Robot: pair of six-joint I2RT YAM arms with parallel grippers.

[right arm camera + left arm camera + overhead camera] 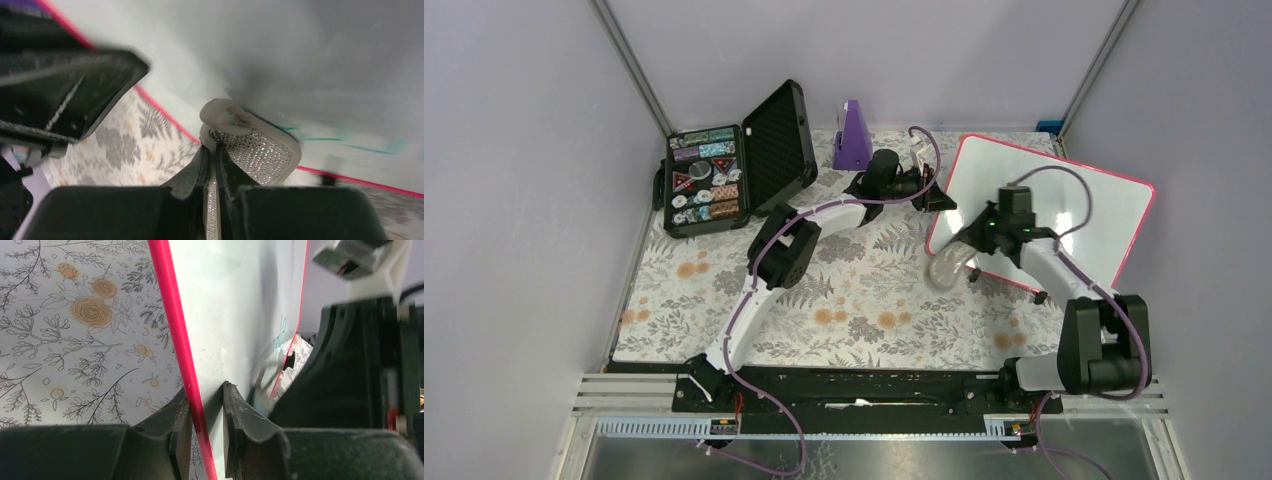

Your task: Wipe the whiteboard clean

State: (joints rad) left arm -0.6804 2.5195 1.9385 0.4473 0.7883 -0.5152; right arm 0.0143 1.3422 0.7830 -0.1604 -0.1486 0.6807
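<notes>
The whiteboard (1064, 195) has a pink-red frame and stands tilted up at the right of the table. My left gripper (942, 200) is shut on its left edge; in the left wrist view the jaws (206, 400) stand on either side of the red frame (172, 315). My right gripper (966, 250) is shut on a grey oval sponge (946, 270) and presses it against the board's lower left part. In the right wrist view the sponge (255, 150) touches the white face (300, 50) beside smeared green marks (320, 139). A little green writing (278, 340) shows in the left wrist view.
An open black case (724, 170) with small coloured items lies at the back left. A purple cone-shaped object (854, 135) stands at the back centre. A floral cloth (844, 300) covers the table. Grey walls close in on both sides.
</notes>
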